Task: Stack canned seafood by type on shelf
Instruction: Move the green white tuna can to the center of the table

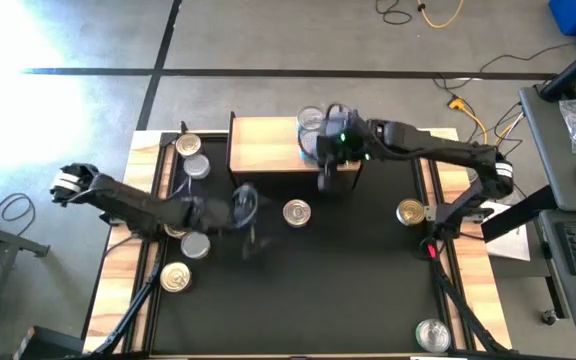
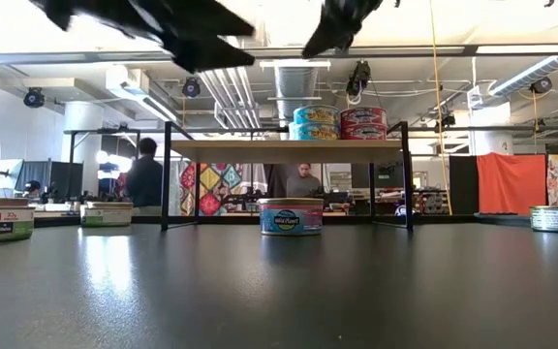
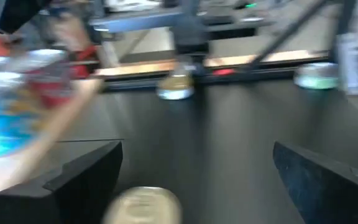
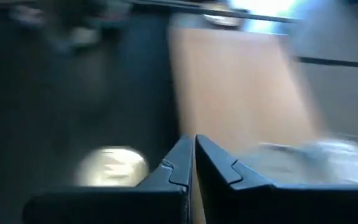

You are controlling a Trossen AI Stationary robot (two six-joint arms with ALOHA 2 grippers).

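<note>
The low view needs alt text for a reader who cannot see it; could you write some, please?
A light-wood shelf on dark legs stands across a black table, with two blue-labelled cans stacked beside two red-labelled cans on top. One blue-labelled can sits on the table in front of it, more cans lie at both edges, and people stand in the room behind.

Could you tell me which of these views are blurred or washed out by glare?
High view: glare whitens the floor at top left, left gripper smeared. Low view: sharp on the shelf, bright ceiling. Left wrist view: motion-blurred throughout. Right wrist view: blurred too, right gripper shut.
</note>
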